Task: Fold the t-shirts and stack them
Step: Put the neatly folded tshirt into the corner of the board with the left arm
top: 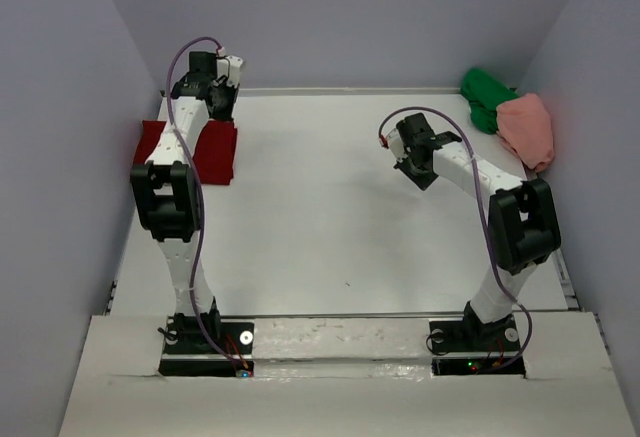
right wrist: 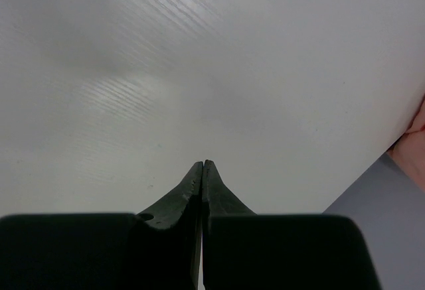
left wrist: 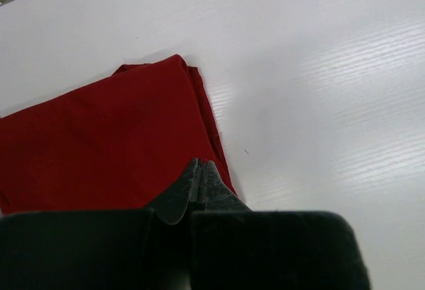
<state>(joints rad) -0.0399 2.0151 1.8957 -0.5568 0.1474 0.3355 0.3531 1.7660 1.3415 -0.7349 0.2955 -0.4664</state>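
risk, heap: green t-shirt point(top: 485, 97) and salmon pink t-shirt point(top: 527, 127) lie crumpled and touching at 2 o'clock on the bench point(top: 330, 217). A pinch on one will likely drag the other along.
risk, layers: both are bunched with no clear hem or shoulder showing, so a blind grab may catch several layers and the shirt won't spread flat.
risk, wall: the heap sits against the right wall point(top: 600, 107), leaving little room for the right arm's approach. It may knock the wall or push cloth off the bench.
risk, stack: dark red t-shirt point(left wrist: 106, 144) looks folded at 9 o'clock, close to the left bench edge. Dropping the next shirt on it off-centre, or a careless left-arm move, could shift or unfold it.
left end effector point(left wrist: 201, 165): jaws shut tight with nothing between them. It sits over the red shirt's right edge; the tips are clear of the cloth.
right end effector point(right wrist: 202, 165): jaws shut, holding nothing, above bare bench around 3 o'clock of centre. It is apart from the heap, with only a sliver of pink at 3 o'clock in its own view.
next need: by my read, the right jaws must open before any pick from the heap.
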